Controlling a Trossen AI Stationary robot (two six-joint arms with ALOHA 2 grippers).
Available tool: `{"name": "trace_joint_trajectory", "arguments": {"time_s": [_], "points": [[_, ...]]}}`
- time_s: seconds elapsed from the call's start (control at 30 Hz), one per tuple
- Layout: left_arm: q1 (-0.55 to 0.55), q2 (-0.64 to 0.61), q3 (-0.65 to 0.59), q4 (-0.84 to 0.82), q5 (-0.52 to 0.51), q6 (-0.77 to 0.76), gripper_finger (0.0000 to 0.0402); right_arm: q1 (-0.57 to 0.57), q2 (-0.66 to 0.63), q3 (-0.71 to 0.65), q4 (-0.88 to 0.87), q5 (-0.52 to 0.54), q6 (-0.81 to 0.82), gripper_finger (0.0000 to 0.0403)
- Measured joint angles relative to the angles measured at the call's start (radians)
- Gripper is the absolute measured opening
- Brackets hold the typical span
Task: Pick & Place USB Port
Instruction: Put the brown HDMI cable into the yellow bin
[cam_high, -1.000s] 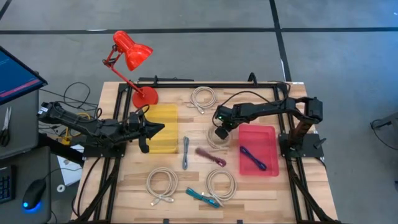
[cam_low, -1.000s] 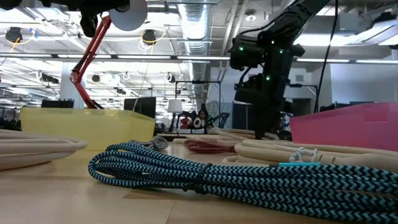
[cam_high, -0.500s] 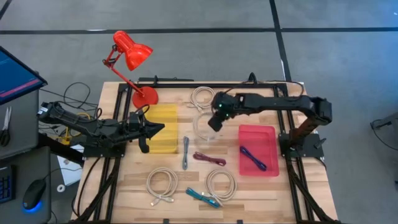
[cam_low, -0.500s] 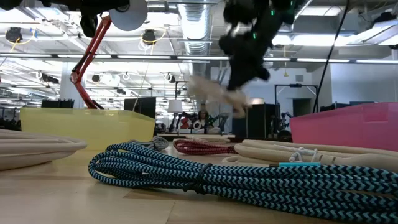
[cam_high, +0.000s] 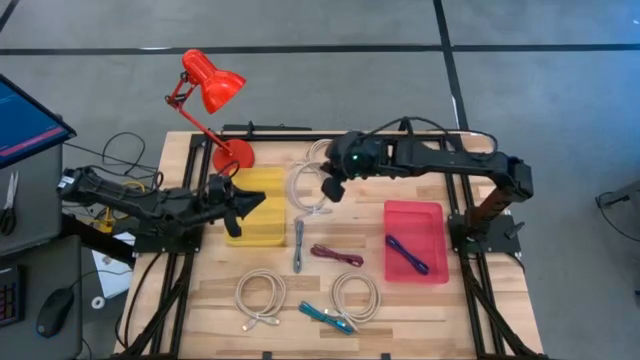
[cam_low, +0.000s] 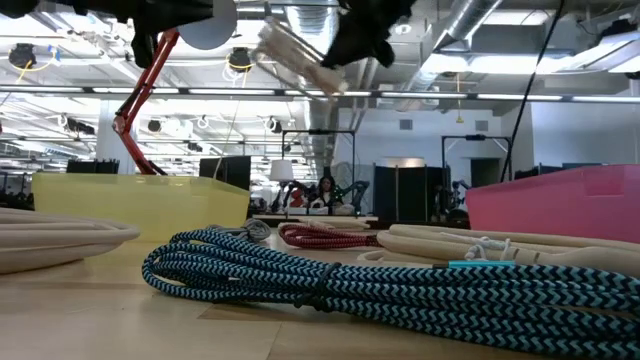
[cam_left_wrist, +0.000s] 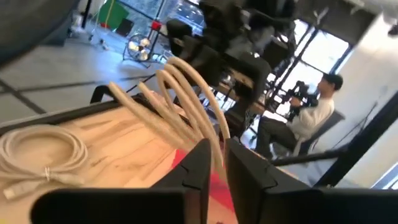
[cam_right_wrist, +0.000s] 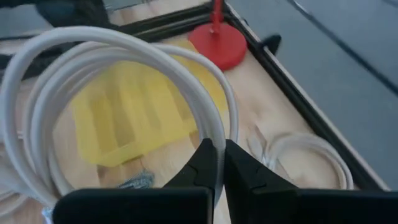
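Note:
A white coiled cable (cam_high: 305, 188) hangs in the air in my right gripper (cam_high: 326, 186), between the yellow bin (cam_high: 262, 205) and the pink bin (cam_high: 415, 240). The right wrist view shows its loops (cam_right_wrist: 124, 56) over the yellow bin (cam_right_wrist: 130, 118). The low view shows it high up (cam_low: 295, 55) under that gripper (cam_low: 350, 40). My left gripper (cam_high: 258, 206) waits slightly open over the yellow bin's near-left part. A purple cable (cam_high: 407, 255) lies in the pink bin. My right gripper (cam_right_wrist: 222, 155) pinches several strands of the white coil at one side of the loop (cam_right_wrist: 214, 134) between its two fingers. It comes from above and from the table's right. The coil is lifted clear and stands out tilted toward the table's left.
On the table lie another white coil (cam_high: 325, 155) at the far side, a grey cable (cam_high: 299, 245), a maroon cable (cam_high: 338, 254), two white coils (cam_high: 260, 295) (cam_high: 357, 297) and a teal cable (cam_high: 325, 316). A red lamp (cam_high: 215, 95) stands at the far left. A person (cam_left_wrist: 317, 118) sits beyond the table.
My right gripper has gone up and toward the table's left and far edge, from beside the pink bin toward the yellow bin. It has carried the white coil off the table, lifted clear and swung out to the left.

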Motion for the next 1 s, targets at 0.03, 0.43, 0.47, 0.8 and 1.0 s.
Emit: {"name": "trace_joint_trajectory", "arguments": {"time_s": [0.03, 0.43, 0.47, 0.8, 1.0], "points": [[0.011, 0.0, 0.0, 0.0, 0.011, -0.025, 0.0063, 0.008, 0.012, 0.013, 0.009, 0.0, -0.017, 0.0001], [0.104, 0.0, 0.0, 0.0, 0.197, -0.241, 0.0144, 0.027, 0.088, 0.093, 0.13, -0.001, -0.082, 0.0001], [0.108, 0.0, 0.0, 0.001, 0.198, -0.244, 0.0147, 0.031, 0.088, 0.093, 0.137, -0.001, -0.082, 0.0001], [0.125, 0.0, 0.0, 0.0, 0.198, -0.239, 0.0154, 0.052, 0.084, 0.093, 0.117, -0.018, -0.089, 0.0], [0.125, 0.0, 0.0, 0.0, 0.197, -0.235, 0.0154, 0.069, 0.084, 0.093, 0.102, -0.08, -0.086, 0.0]]}}
